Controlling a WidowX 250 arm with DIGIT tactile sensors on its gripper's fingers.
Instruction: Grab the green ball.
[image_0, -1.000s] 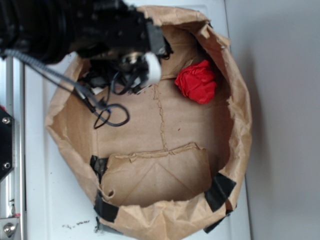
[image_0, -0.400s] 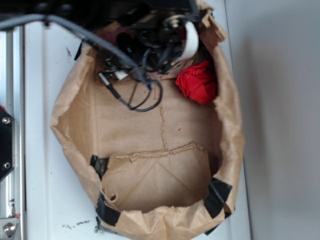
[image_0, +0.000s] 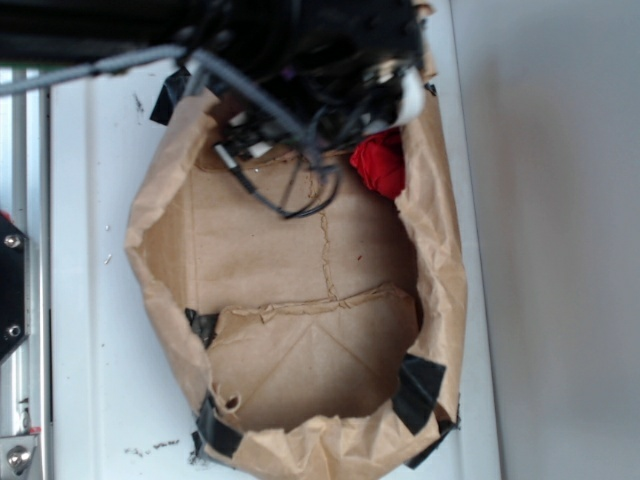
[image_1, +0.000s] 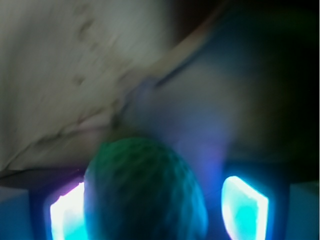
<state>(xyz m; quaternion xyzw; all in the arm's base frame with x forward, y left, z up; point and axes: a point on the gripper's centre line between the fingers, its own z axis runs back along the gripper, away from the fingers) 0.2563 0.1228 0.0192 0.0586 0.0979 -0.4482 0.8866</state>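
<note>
Wrist view: green ball (image_1: 145, 192) sits between 2 glowing pads (image_1: 244, 206), jaws spread, not pinching. Gripper (image_1: 155, 210) crowds paper bag (image_0: 440, 270) wall; ball may roll away on closing.

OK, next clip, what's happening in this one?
A WidowX arm is reaching into the top end of a crumpled brown paper bag that lies opened out on a white surface. The wrist view shows the green ball right between the gripper's lit pads; whether the pads actually press on it cannot be told through the blur. A red wad lies in the bag beside the arm, untouched. From the exterior view the ball is hidden under the arm.
</note>
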